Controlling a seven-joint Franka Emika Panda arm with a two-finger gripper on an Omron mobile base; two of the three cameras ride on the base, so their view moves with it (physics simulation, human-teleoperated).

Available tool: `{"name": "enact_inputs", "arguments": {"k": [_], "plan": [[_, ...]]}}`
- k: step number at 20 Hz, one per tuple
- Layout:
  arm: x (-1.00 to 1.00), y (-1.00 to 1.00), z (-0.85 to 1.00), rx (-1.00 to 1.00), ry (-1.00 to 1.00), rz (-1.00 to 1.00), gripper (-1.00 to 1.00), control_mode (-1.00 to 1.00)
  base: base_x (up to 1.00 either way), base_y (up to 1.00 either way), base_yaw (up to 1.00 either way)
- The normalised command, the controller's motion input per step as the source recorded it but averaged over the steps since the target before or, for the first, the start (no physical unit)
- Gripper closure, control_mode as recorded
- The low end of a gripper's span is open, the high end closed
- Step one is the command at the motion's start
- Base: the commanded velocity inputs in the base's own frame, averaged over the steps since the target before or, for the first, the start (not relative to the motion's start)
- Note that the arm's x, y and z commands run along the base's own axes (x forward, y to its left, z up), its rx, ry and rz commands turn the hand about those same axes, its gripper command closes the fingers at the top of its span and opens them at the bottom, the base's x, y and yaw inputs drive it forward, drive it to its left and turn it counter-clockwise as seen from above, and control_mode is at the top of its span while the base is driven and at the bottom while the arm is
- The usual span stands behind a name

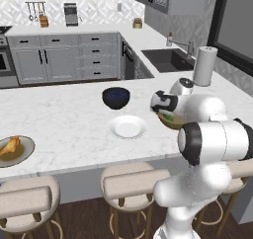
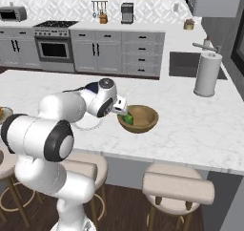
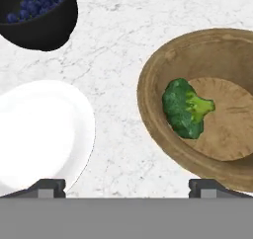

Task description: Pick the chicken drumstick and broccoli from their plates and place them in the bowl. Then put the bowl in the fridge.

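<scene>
Right, here is what I see, working left to right across the island.

Olive plate: the greyish-olive plate (image 1: 15,151) sits at the far left end of the marble counter (image 1: 64,119), well apart from everything else.
Chicken drumstick: the chicken drumstick (image 1: 10,146) lies on that olive plate, golden-orange, untouched.
Blue bowl: the dark bowl (image 3: 37,13) holds small blue berries and stands just beyond the white plate.
White plate: the white plate (image 3: 42,132) lies bare, between the dark bowl and the counter's near edge, close beside the wooden bowl.
Gripper: I have the gripper (image 3: 127,187) hovering above the counter between the white plate and the wooden bowl; its two finger tips stand wide apart and hold nothing.
Wooden bowl: the bowl (image 3: 163,75) rests on the counter to the right of the white plate, not touching it.
Broccoli: the broccoli (image 3: 185,108) lies inside the wooden bowl, on the inner slope toward the plate side, stalk pointing to the bowl's middle.
Paper towel roll: the roll (image 2: 207,75) stands upright further right, near the sink (image 2: 190,65).
</scene>
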Motion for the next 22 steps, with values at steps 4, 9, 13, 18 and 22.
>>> {"name": "enact_inputs", "arguments": {"k": [4,9,13,18,22], "plan": [[-0.84,0.43,0.72,0.11,0.07,0.0,-1.0,-1.0,0.0,0.0,0.0],[-0.89,0.43,0.38,-0.13,-0.05,0.01,-1.0,-1.0,0.0,0.0,0.0],[-0.99,0.19,0.21,-0.09,0.03,0.0,-1.0,-1.0,0.0,0.0,0.0],[-0.88,0.12,0.54,0.01,0.1,0.0,-1.0,-1.0,0.0,0.0,0.0],[-0.61,0.47,0.23,-0.03,0.02,0.0,-1.0,-1.0,0.0,0.0,0.0]]}}
